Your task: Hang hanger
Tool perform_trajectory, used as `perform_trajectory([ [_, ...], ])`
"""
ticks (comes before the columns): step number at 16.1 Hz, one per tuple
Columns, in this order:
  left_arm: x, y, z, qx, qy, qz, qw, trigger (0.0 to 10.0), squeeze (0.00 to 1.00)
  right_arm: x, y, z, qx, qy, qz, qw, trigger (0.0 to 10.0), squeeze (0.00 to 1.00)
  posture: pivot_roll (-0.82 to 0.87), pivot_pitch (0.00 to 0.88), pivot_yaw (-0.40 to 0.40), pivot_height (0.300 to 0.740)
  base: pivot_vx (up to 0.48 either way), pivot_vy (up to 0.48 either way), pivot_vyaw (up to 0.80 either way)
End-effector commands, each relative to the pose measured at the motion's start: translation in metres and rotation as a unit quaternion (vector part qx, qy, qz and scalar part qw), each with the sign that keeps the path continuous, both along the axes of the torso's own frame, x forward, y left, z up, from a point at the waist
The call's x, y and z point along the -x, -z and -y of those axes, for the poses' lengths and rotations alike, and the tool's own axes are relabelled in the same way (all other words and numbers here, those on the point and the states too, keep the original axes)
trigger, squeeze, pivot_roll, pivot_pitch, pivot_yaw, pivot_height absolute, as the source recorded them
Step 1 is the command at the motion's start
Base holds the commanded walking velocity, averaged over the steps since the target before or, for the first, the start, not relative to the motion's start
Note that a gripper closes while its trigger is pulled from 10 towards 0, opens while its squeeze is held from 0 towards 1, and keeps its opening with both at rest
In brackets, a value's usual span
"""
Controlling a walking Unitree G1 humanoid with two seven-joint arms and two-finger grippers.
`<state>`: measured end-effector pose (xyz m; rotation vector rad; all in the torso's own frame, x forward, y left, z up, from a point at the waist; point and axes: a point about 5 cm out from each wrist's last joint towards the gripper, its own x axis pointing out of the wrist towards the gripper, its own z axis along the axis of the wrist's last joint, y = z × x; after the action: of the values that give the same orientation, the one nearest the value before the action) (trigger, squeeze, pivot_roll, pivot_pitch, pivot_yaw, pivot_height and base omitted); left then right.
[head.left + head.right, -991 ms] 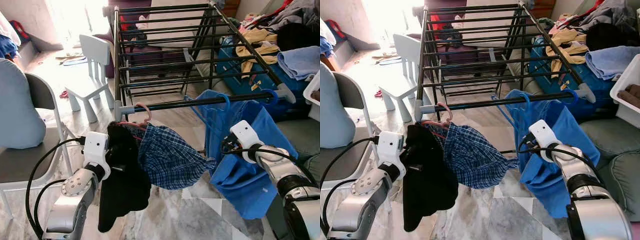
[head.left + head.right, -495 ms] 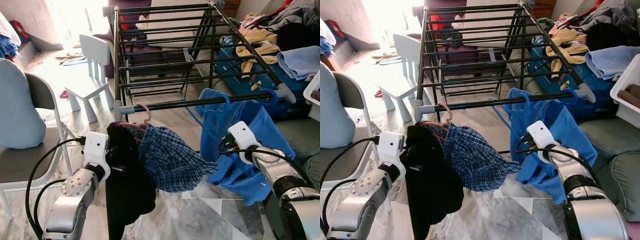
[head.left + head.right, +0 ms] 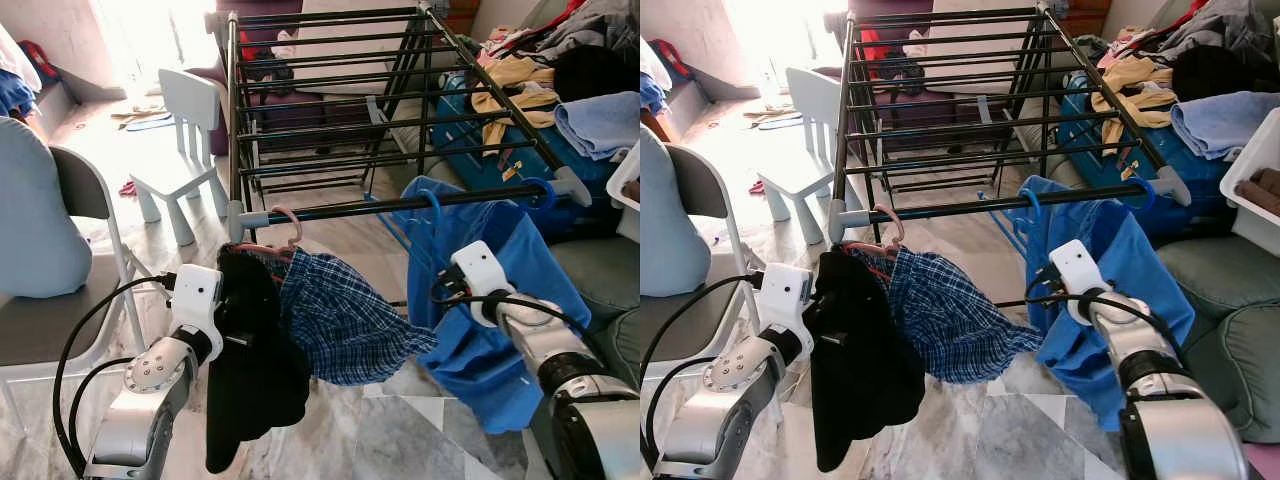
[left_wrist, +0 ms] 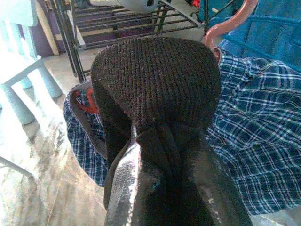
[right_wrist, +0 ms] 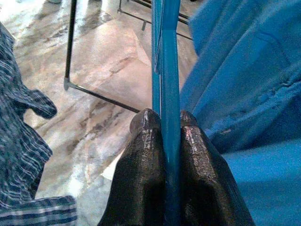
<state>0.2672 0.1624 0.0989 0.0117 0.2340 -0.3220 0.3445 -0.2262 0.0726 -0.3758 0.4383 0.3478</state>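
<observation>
R gripper (image 5: 165, 123): fingers (image 5: 142, 155) pinched tight on the thin arm of the blue hanger (image 5: 165, 56), no gap either side. Hanger carries a blue shirt (image 3: 505, 330); its hook (image 3: 432, 205) sits at the front rail of the black drying rack (image 3: 330, 100), just at/over the bar, can't tell if fully seated.

L gripper (image 4: 162, 188): fingers (image 4: 123, 183) closed round bunched black knit garment (image 3: 250, 380), which hangs down from the wrist. Beside it, touching, blue plaid shorts (image 3: 345, 320) on a pink hanger (image 3: 285, 228) hooked on same front rail, left end.

No readable brand, label or writing anywhere.

Vs 0.5 s ago: blue hanger hook moved left along the rail and slightly up; R wrist shifted left with it; shirt hem hangs lower. Black garment swung, bottom edge higher. Pink hanger, rack unchanged.

Around: white kid's chair (image 3: 185, 140) behind rack on left, grey chair (image 3: 60, 250) near left, clothes pile (image 3: 560, 80) on right, marble floor (image 3: 400, 440).
</observation>
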Motion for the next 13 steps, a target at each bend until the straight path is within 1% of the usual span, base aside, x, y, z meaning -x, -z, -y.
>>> perform_trajectory([
  [1,-0.002,-0.009,0.001,-0.014,0.008,0.017,1.000,10.0,0.00,0.001,0.001,0.001,-0.009,0.006,0.006,1.000,0.0,0.00,0.03,0.000,0.035,0.740,0.000,0.000,0.00],
  [2,-0.002,-0.008,0.001,-0.016,0.012,0.014,1.000,10.0,0.00,0.002,0.004,-0.001,-0.010,0.006,0.003,1.000,8.9,0.00,0.03,0.000,0.036,0.740,0.000,0.000,0.00],
  [3,-0.002,-0.008,0.001,-0.017,0.014,0.012,1.000,10.0,0.00,0.003,0.005,-0.002,-0.027,0.011,-0.001,1.000,10.0,0.27,0.03,0.000,0.037,0.740,0.000,0.000,0.00],
  [4,-0.002,-0.008,0.001,-0.018,0.014,0.012,1.000,10.0,0.00,0.003,0.005,-0.003,-0.029,0.012,-0.002,0.999,10.0,0.27,0.03,0.000,0.037,0.740,0.000,0.000,0.00],
  [5,-0.002,-0.008,0.001,-0.018,0.015,0.012,1.000,10.0,0.00,0.003,0.005,-0.004,-0.028,0.012,-0.001,1.000,10.0,1.00,0.03,0.000,0.037,0.740,0.000,0.000,0.00],
  [8,-0.002,-0.007,0.002,-0.020,0.019,0.010,1.000,10.0,0.00,0.001,0.004,-0.006,-0.027,0.014,0.004,1.000,10.0,1.00,0.03,0.000,0.037,0.740,0.000,0.000,0.00],
  [9,-0.001,-0.007,0.003,-0.019,0.020,0.010,1.000,10.0,0.00,-0.001,0.003,-0.007,-0.030,0.015,0.004,0.999,10.0,0.93,0.03,0.000,0.037,0.740,0.000,0.000,0.00],
  [10,-0.001,-0.007,0.003,-0.019,0.020,0.009,1.000,10.0,0.00,-0.001,0.002,-0.008,-0.033,0.014,0.005,0.999,10.0,0.65,0.03,0.000,0.037,0.740,0.000,0.000,0.00],
  [11,0.000,-0.006,0.004,-0.019,0.022,0.008,1.000,10.0,0.00,-0.002,0.001,-0.010,-0.034,0.015,0.006,0.999,10.0,0.00,0.03,0.000,0.037,0.740,0.000,0.000,0.00],
  [12,0.001,-0.006,0.004,-0.020,0.023,0.007,1.000,10.0,0.00,-0.002,0.001,-0.011,-0.042,0.015,0.006,0.999,10.0,0.00,0.03,0.000,0.037,0.740,0.000,0.000,0.00],
  [13,0.001,-0.006,0.005,-0.020,0.024,0.007,0.999,10.0,0.00,-0.003,0.001,-0.013,-0.048,0.015,0.007,0.999,1.9,0.00,0.03,0.000,0.034,0.740,0.000,0.000,0.00],
])
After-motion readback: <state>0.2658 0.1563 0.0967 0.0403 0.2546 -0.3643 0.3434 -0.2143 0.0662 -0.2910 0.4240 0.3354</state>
